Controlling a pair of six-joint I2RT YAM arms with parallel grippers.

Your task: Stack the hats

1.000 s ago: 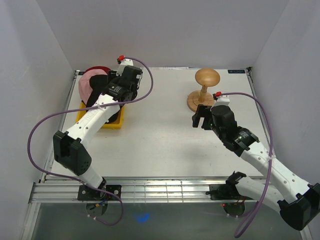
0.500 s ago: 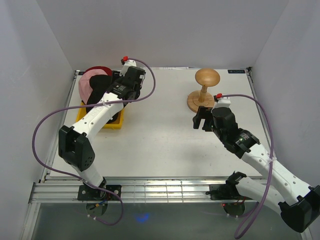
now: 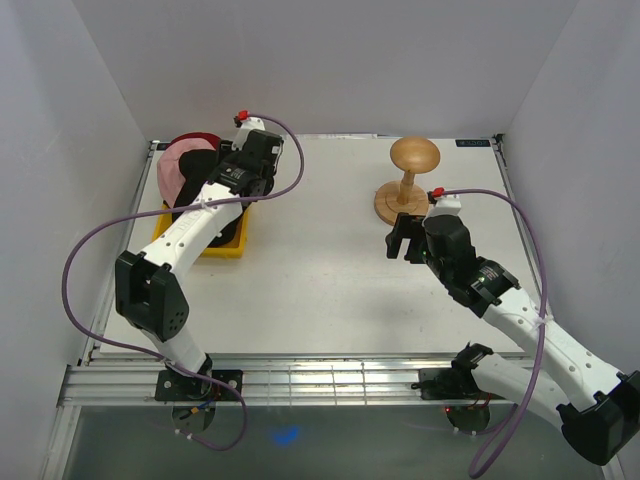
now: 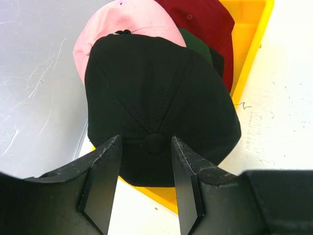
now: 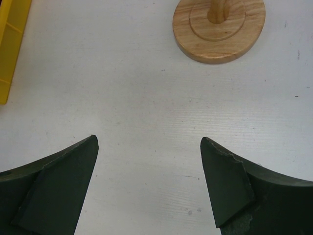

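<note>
Readable text: none in any view.
Sticker [image 3: 475,143]: dark strip at the far right edge of the tabletop [image 3: 320,270]; its print is too small to read.

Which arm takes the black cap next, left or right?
Left. The left hand, open, hangs directly above the black cap in the yellow tray; the right hand, also open, is away by the wooden stand.

I see the hats [image 4: 161,98] piled in the tray [image 4: 250,49] at the far left of the table [image 3: 320,270], my left end effector [image 4: 145,143] just over the uppermost one; the stand [image 3: 408,180] sits far right, my right end effector [image 5: 149,142] in front of it
</note>
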